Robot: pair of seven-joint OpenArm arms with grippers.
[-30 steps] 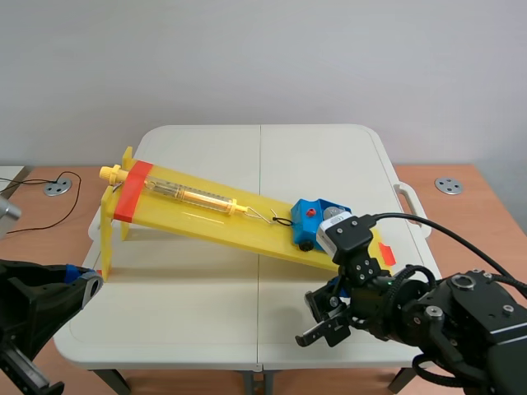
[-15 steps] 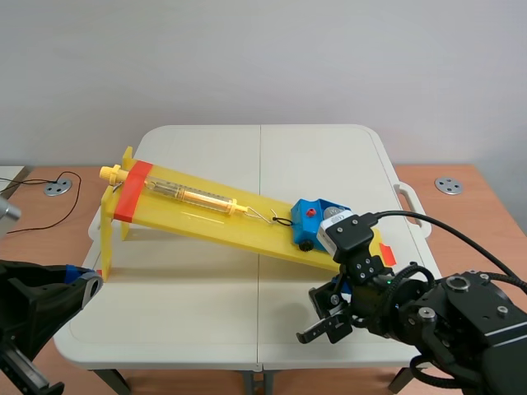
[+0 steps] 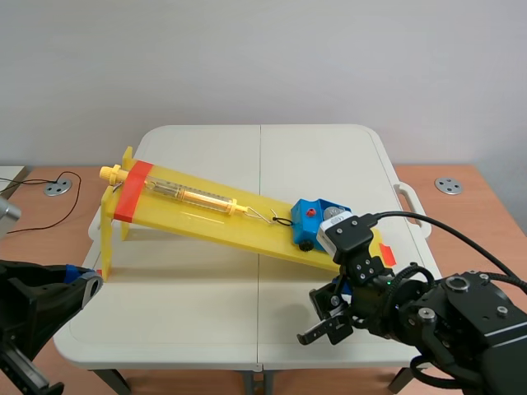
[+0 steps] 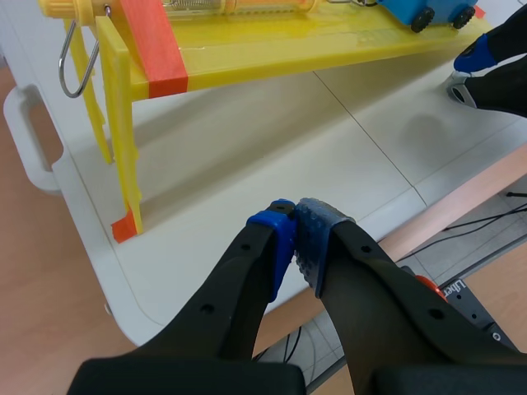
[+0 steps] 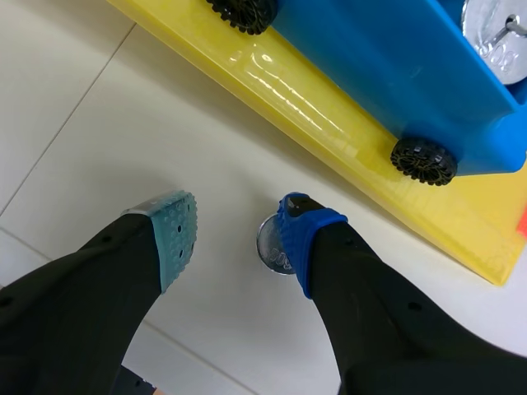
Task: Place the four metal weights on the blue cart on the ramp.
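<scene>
Across the frame's middle stands a white table [image 3: 206, 304] before a pale wall, the blue cart [image 3: 315, 220] low on its yellow ramp [image 3: 198, 216]. Lower right, my right gripper [image 3: 329, 321] hangs spread over a metal weight [image 5: 270, 244] on the table; my left gripper [image 4: 295, 239], lower left, is closed empty.
</scene>
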